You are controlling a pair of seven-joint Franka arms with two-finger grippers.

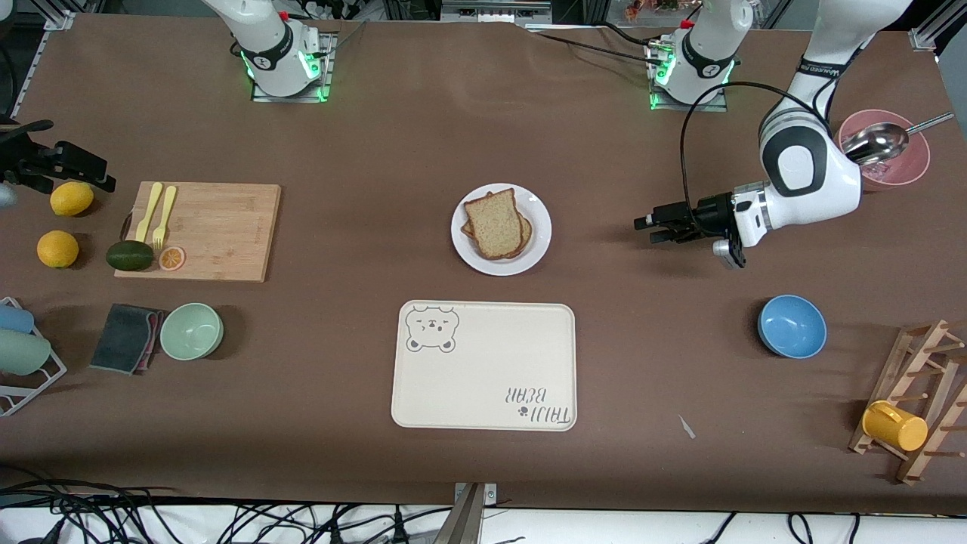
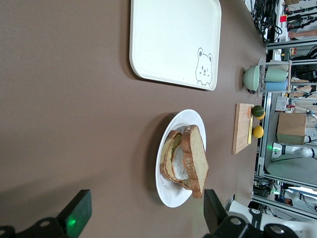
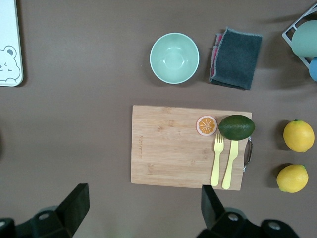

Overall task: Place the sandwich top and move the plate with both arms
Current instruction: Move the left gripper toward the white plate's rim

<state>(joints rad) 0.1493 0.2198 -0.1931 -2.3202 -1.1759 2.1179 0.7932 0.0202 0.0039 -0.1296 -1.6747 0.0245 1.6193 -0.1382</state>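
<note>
Nearest the front camera, the cream bear tray (image 1: 483, 366) lies flat on the brown tabletop (image 1: 340, 468), bare surface on all sides of it. Just farther from the camera, a strip of open tabletop apart from the tray's edge, stands the white plate (image 1: 535, 243); the sandwich top (image 1: 495, 222) rests on the stacked sandwich in it, slightly askew, inside the rim. The left hand (image 1: 654, 227) hangs over bare tabletop toward the left arm's end, well apart from the plate's rim, fingers (image 2: 79, 210) spread and holding nothing. The right hand (image 3: 141, 206) hovers released over the wooden cutting board (image 3: 168, 144) at the right arm's end, fingers wide apart.
</note>
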